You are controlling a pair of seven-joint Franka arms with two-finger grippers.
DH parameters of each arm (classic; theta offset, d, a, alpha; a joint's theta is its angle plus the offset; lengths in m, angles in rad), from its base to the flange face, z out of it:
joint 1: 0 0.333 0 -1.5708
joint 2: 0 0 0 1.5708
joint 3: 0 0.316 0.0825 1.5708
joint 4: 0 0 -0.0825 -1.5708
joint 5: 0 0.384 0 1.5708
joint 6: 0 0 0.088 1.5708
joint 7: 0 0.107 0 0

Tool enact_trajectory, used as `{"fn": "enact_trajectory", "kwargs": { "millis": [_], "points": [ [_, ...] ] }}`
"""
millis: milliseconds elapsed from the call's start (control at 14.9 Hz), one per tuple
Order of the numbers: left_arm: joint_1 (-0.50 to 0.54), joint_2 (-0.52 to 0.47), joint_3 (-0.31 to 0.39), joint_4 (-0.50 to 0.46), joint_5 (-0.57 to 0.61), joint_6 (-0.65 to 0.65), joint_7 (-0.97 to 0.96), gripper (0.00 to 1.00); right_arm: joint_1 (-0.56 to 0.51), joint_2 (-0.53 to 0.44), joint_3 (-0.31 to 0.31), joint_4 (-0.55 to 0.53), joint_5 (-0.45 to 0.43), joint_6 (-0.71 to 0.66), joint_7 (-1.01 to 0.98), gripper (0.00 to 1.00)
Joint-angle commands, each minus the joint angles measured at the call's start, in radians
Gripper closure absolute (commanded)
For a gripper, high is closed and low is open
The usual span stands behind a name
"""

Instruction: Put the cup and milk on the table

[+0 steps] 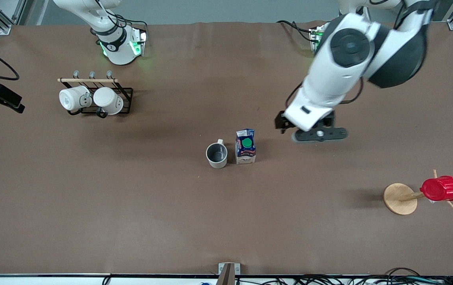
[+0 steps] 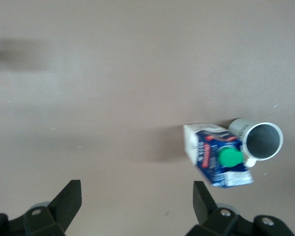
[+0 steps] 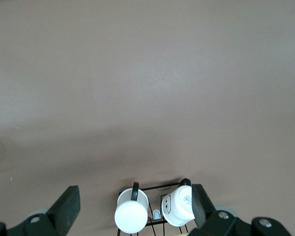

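The cup (image 1: 216,155) stands upright on the brown table (image 1: 131,206), its dark grey inside showing. The milk (image 1: 246,146) stands upright right beside it, toward the left arm's end, with its green cap facing the front camera. Both also show in the left wrist view, the milk (image 2: 214,153) and the cup (image 2: 263,140). My left gripper (image 1: 318,133) (image 2: 137,196) is open and empty, up over bare table, off the milk toward the left arm's end. My right gripper (image 3: 135,194) is open and empty over the mug rack; it is at the left edge of the front view.
A black wire rack (image 1: 125,93) with two white mugs (image 1: 92,99) with black handles stands near the right arm's base and shows in the right wrist view (image 3: 155,189). A wooden mug tree (image 1: 400,198) bearing a red ribbed cup (image 1: 441,188) stands at the left arm's end.
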State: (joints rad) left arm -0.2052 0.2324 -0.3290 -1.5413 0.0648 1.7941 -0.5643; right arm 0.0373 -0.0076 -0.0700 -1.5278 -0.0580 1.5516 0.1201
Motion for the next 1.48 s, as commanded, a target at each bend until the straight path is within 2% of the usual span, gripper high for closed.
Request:
{"fn": "enact_trajectory", "kwargs": {
  "millis": [0,269,604,806,940,1075,1276,1410],
  "points": [
    [0.015,-0.18,0.074,-0.164,-0.054,0.016,0.092,0.0,-0.001,0.004,0.001,0.026,0.021,-0.018,-0.014,0.0],
    [0.013,-0.303,0.235,-0.224,-0.143,0.013,0.242,0.0,-0.001,0.004,0.001,0.026,0.038,-0.022,-0.016,0.0],
    [0.016,-0.338,0.34,-0.192,-0.14,-0.07,0.299,0.0,-0.001,0.004,-0.002,0.029,0.049,-0.044,-0.045,0.0],
    [0.05,-0.366,0.334,-0.194,-0.053,-0.13,0.386,0.0,-0.001,0.004,-0.01,0.029,0.049,-0.044,-0.05,0.0],
    [0.052,-0.363,0.334,-0.172,-0.045,-0.166,0.42,0.0,-0.001,0.004,-0.01,0.029,0.049,-0.044,-0.05,0.0],
    [0.055,-0.326,0.337,-0.117,-0.034,-0.194,0.432,0.0,-0.001,0.006,-0.01,0.029,0.049,-0.044,-0.048,0.0],
    [0.056,-0.217,0.337,0.047,-0.034,-0.311,0.445,0.0,-0.008,0.004,-0.01,0.029,0.05,-0.045,-0.048,0.0],
    [0.056,-0.188,0.337,0.073,-0.04,-0.309,0.465,0.0,-0.008,0.004,-0.008,0.028,0.05,-0.045,-0.048,0.0]
  ]
}}
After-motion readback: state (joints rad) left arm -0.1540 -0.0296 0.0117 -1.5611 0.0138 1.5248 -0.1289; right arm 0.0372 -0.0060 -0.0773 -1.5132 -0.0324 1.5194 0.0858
